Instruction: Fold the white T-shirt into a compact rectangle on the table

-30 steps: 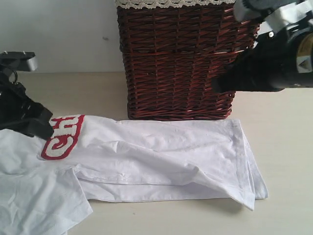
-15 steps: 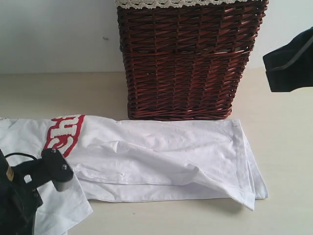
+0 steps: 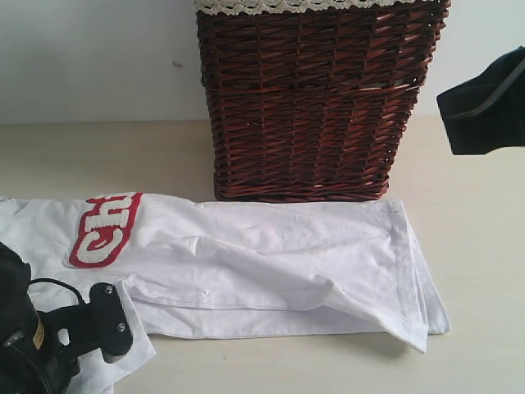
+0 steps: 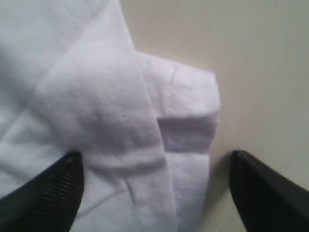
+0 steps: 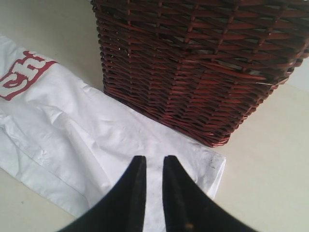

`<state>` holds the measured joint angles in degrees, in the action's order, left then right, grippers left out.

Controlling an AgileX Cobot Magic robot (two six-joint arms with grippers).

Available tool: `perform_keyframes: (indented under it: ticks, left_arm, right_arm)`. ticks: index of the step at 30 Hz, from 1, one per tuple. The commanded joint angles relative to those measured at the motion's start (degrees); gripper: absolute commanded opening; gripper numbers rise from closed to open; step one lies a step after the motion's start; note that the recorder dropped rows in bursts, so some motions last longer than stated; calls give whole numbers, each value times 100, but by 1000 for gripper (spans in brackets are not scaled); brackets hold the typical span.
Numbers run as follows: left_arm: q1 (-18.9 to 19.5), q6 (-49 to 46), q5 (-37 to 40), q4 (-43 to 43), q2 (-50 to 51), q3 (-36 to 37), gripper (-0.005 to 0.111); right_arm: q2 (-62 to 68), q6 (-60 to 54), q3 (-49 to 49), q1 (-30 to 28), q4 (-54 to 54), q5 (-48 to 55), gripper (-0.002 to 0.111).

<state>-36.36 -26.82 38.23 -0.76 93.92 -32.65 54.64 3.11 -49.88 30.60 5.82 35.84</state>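
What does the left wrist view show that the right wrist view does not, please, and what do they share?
Only the left wrist view: the left gripper, wide open over a folded-over corner of cloth. Only the right wrist view: the dark wicker basket, the red-edged lettering, and the right gripper, its fingers nearly together and holding nothing. Both: the white T-shirt lying on the table.

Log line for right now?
shirt: part-folded, flat on table | left fingers: open over shirt corner | right fingers: closed, empty
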Motion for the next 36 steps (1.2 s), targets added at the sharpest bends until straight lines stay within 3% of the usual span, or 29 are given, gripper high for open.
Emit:
perform_keyframes:
  ticks: [1,5,10,14,19,21,22,25,27,28,30,36]
  left_arm:
    - [-34,29,-134,76,301,40,55]
    - [-34,-53,563,139,325,-6,0]
    - [-34,-118,1303,-34,256,-340,0]
    - [-34,-677,1832,123,-143,-1005,0]
    - [-34,-1155,2387,2368,-330,-2075,0]
    - [-34,-1627,1969,2807,-330,-2199,0]
    - [-34,-1812,1355,2792,-330,-2199,0]
    - [-34,-2410,111,2186,-188,-2199,7]
    - [-34,-2619,-159,2134,26,-2199,27]
    - [-9,-2607,-249,2305,120,-2199,42]
    - [-11,-2416,-308,2548,206,-2199,53]
    - [-11,-1410,-776,2841,235,-2199,50]
  right_arm:
    - [-42,-44,-30,7,-9,-68,15]
    - [-42,-44,-30,7,-9,-68,15]
    - [-42,-44,-30,7,-9,-68,15]
    - [-42,-44,-30,7,-9,-68,15]
    - [-40,-44,-30,7,-54,-80,15]
    - [-40,-44,-30,7,-145,-79,15]
    - [-40,-44,-30,7,-145,-92,15]
    - [-40,-44,-30,7,-184,-102,15]
    - [-40,-44,-30,7,-249,-102,15]
    - [-40,-44,-30,7,-297,-102,15]
    - [-40,-67,-30,7,-297,-102,15]
    - [-40,-513,-30,7,-731,-79,15]
